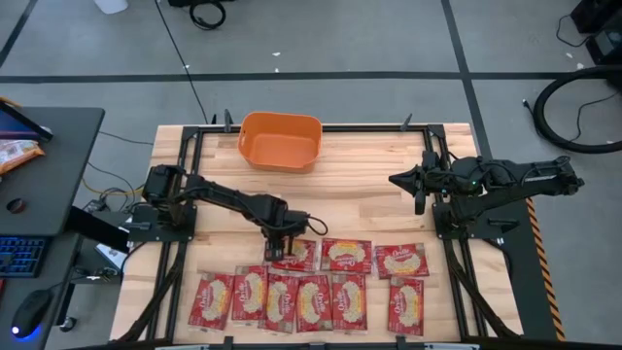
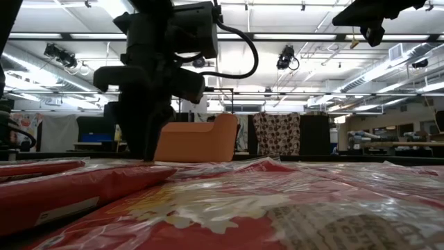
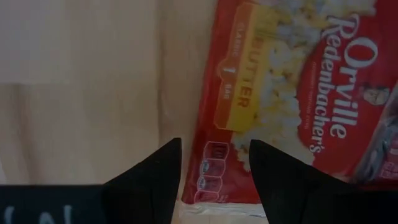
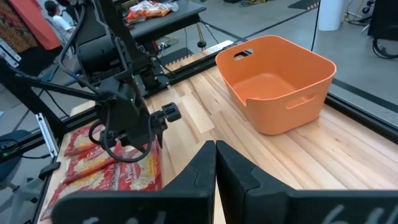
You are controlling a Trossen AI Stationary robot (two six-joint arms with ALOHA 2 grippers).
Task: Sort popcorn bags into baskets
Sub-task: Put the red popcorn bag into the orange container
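- The left gripper (image 1: 281, 251) is down at the table (image 1: 369, 194), its jaws apart and straddling the left edge of a popcorn bag (image 3: 292, 93) in the far row.
- The other popcorn bags (image 1: 311, 297) lie flat in two rows along the near side of the table.
- The orange basket (image 1: 280, 139) sits at the far edge, well apart from the bags.
- The right gripper (image 1: 397, 180) hovers over the right side, jaws together.
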